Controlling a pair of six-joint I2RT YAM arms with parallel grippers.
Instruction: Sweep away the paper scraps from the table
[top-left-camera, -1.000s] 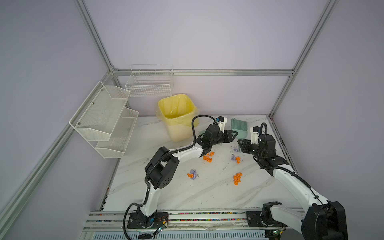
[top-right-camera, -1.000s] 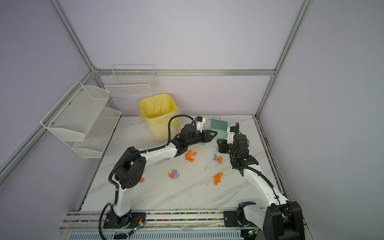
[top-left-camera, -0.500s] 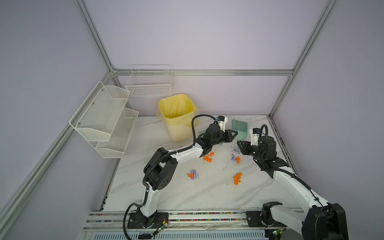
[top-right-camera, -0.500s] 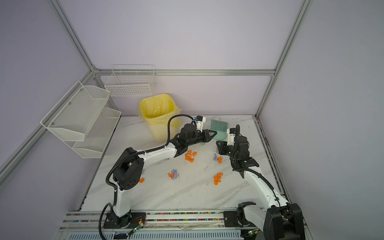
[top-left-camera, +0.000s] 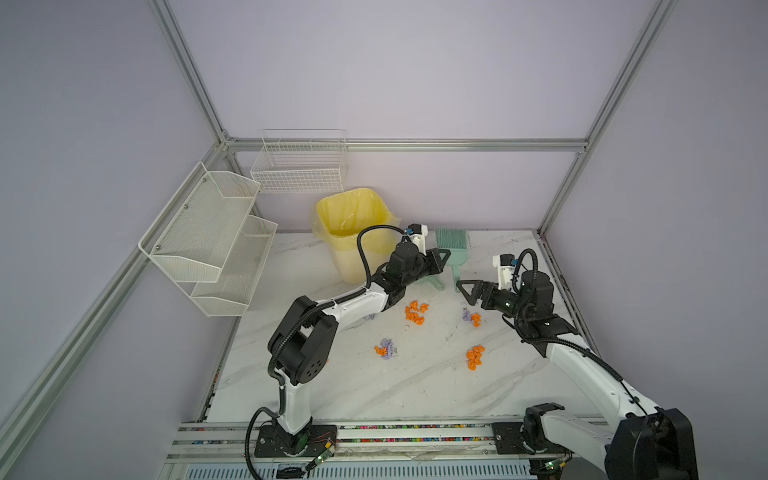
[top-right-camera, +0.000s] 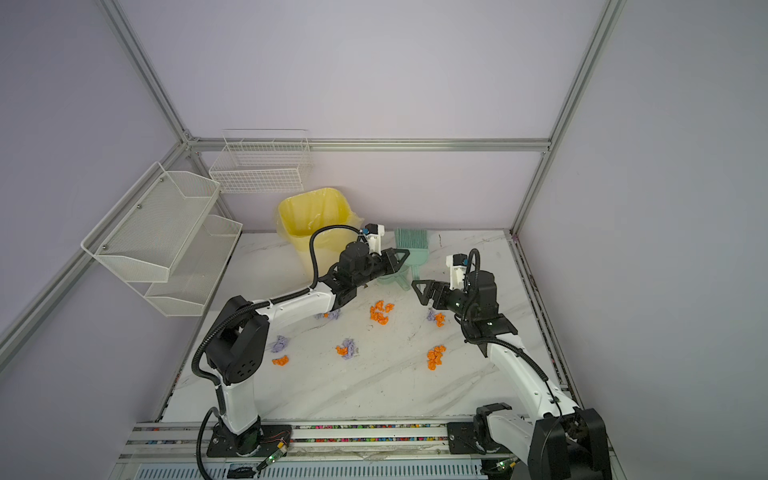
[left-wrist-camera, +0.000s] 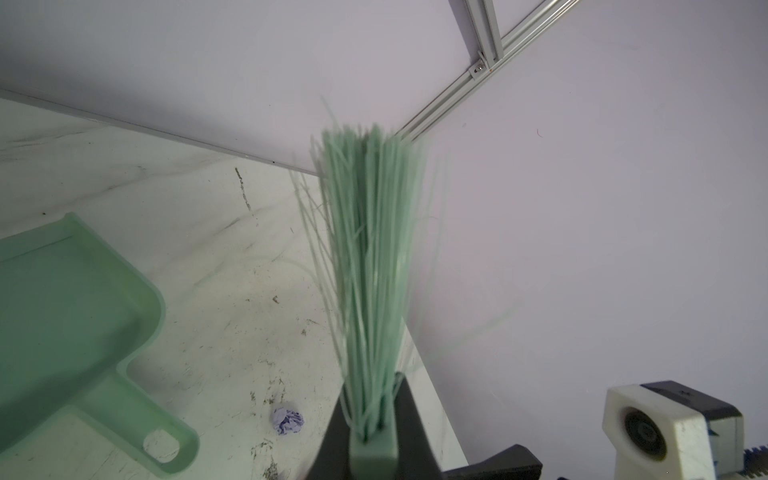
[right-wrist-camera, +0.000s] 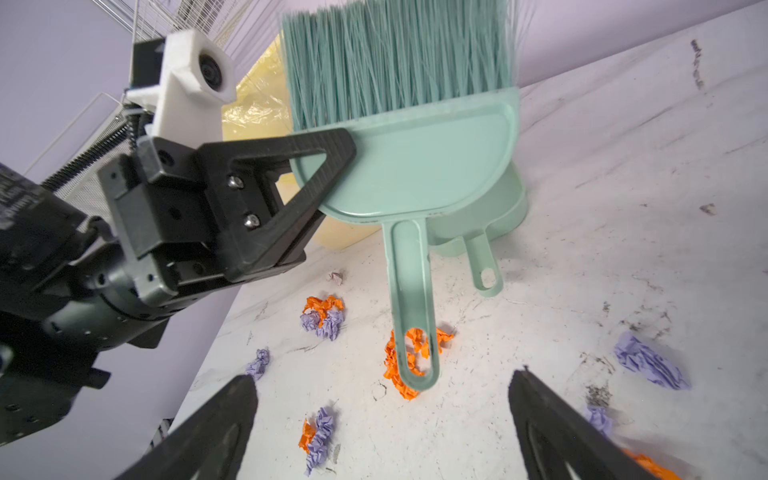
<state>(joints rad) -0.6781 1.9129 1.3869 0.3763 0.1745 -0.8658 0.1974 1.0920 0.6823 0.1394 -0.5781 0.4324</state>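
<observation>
Orange and lavender paper scraps lie in loose clusters on the white marble table; more scraps show in the right wrist view. My left gripper is shut on the head of a mint-green brush, held off the table with its bristles toward the back wall. My right gripper stands open just short of the brush's handle, touching nothing.
A mint-green dustpan lies on the table below the brush. A yellow-lined bin stands at the back left. White mesh shelves and a wire basket hang on the left and back walls.
My right gripper has opened wide and let go of the brush handle. My left gripper has shut on the brush head and now carries the brush alone.
</observation>
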